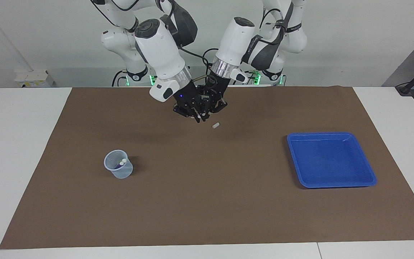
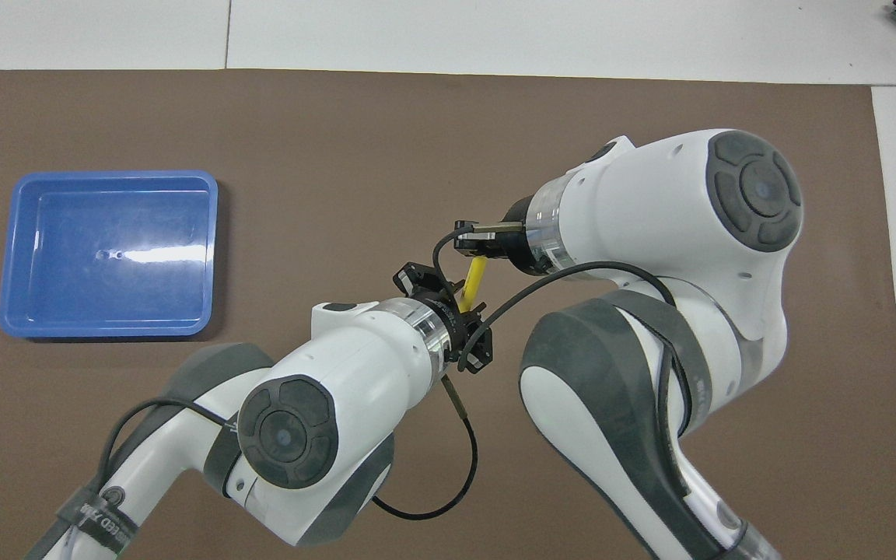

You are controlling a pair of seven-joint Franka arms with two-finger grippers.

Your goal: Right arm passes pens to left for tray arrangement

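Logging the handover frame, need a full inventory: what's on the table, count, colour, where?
yellow pen: 1, yellow, in the air between the two grippers, over the mat's middle near the robots
pens in cup: 2 whitish tips show; colours hard to tell
cup: 1, translucent bluish, on the mat toward the right arm's end
tray: 1, bright blue, nothing in it, on the mat toward the left arm's end
white stub: 1, white, on the mat under the grippers
mat: 1, brown, covers the white table
right gripper: black, holds the yellow pen
left gripper: black, at the same pen, against the right gripper
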